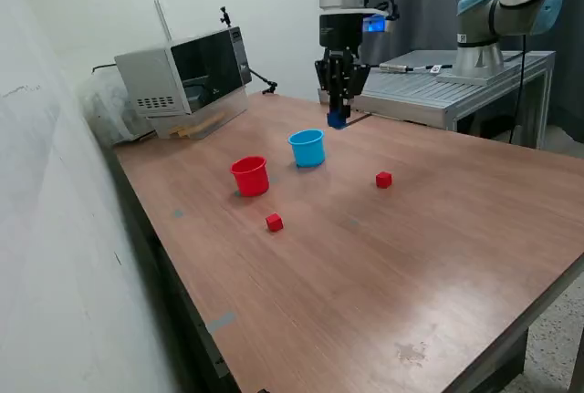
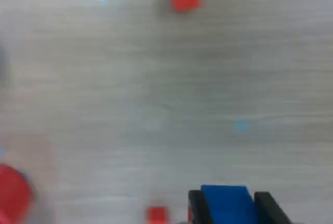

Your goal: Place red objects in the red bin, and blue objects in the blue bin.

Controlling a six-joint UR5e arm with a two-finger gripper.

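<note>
Fingers of the black two-finger gripper (image 1: 338,118) pinch a small dark blue cube (image 1: 337,120), held above the brown wooden bench (image 1: 438,265) just beside the round light blue plastic cup (image 1: 307,148), toward the exterior view's right of it. The round red plastic cup (image 1: 250,176) stands close to the blue one, on the exterior view's left. Two small solid red cubes lie apart on the bench, one (image 1: 274,222) near the red cup, the other (image 1: 383,180) farther toward the exterior view's right. The wrist view shows the blue cube (image 2: 229,207) between both fingers (image 2: 198,207).
</note>
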